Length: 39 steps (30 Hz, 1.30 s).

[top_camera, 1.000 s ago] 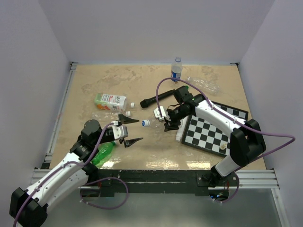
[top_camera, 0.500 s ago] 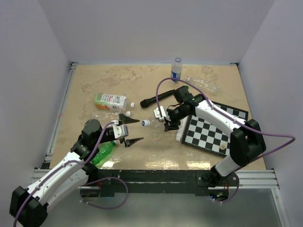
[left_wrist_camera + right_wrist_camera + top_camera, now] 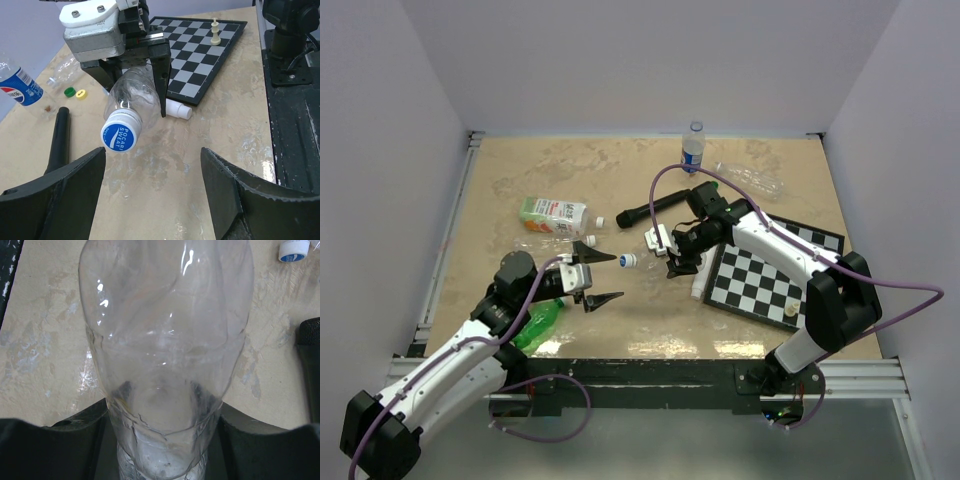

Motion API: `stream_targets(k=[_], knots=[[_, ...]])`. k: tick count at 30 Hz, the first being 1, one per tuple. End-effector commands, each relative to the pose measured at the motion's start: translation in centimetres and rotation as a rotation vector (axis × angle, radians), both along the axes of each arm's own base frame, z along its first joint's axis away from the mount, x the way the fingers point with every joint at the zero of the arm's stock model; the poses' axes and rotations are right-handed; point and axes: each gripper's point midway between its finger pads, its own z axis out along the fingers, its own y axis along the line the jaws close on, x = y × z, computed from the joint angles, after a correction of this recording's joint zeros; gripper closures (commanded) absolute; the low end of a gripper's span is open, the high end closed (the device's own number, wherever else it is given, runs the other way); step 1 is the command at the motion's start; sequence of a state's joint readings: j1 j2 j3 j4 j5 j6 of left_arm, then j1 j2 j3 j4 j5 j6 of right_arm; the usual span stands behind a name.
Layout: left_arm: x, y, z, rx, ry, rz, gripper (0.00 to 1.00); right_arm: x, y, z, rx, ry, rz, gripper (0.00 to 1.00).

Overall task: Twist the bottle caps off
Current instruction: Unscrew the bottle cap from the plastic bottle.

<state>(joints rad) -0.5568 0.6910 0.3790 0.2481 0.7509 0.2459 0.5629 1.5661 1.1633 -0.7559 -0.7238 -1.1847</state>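
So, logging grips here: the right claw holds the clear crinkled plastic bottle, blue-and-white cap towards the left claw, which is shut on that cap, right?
No: the left wrist view shows the left claw open, not touching the blue-and-white round plastic cap. The right claw does hold the clear crinkled plastic bottle.

The beige marbled surface (image 3: 520, 180) carries a bottle with a white-and-green label (image 3: 552, 212) at the left, a black microphone (image 3: 636, 212) lying near the middle and a chessboard (image 3: 770, 272) flat at the right. At the back a Pepsi bottle (image 3: 693, 150) stands upright, with a crinkled clear bottle (image 3: 752, 179) lying near it. A green bottle (image 3: 540, 322) lies at the near left, and a green cap (image 3: 69, 91) and a yellow cap (image 3: 80, 93) sit just beside each other.
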Motion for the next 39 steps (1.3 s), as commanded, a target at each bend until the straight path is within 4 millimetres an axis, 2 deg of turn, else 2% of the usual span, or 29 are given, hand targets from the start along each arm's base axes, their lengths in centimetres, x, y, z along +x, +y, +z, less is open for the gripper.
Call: stream_targets(k=[1, 17, 23, 25, 28, 31, 33, 36, 39], knots=[[0.0, -0.5, 1.8, -0.038, -0.061, -0.035, 0.21, 0.0, 0.7, 1.0, 0.028, -0.006, 0.026, 0.91], [2.2, -1.1, 3.0, -0.06, -0.028, 0.02, 0.32, -0.3, 0.9, 0.8, 0.02, -0.002, 0.034, 0.91], [2.6, -1.4, 3.1, -0.064, -0.02, 0.025, 0.35, -0.4, 1.0, 0.7, 0.02, 0.0, 0.037, 0.91], [2.5, -1.5, 3.2, -0.067, -0.014, 0.019, 0.38, -0.4, 0.9, 0.7, 0.019, 0.003, 0.037, 0.91], [2.6, -1.7, 3.0, -0.063, 0.006, 0.01, 0.47, -0.4, 1.0, 0.6, 0.019, 0.003, 0.04, 0.91], [2.5, -1.8, 3.1, -0.066, 0.019, 0.004, 0.63, -0.4, 1.0, 0.6, 0.018, 0.003, 0.036, 0.91], [2.5, -1.8, 3.0, -0.067, 0.035, 0.003, 0.76, -0.4, 1.0, 0.6, 0.017, 0.002, 0.037, 0.91], [2.6, -1.8, 3.0, -0.068, 0.067, 0.01, 1.0, -0.5, 0.9, 0.5, 0.015, 0.005, 0.037, 0.91], [2.7, -1.9, 2.9, -0.076, 0.139, 0.028, 1.0, -0.4, 0.9, 0.5, 0.013, 0.003, 0.035, 0.91]])
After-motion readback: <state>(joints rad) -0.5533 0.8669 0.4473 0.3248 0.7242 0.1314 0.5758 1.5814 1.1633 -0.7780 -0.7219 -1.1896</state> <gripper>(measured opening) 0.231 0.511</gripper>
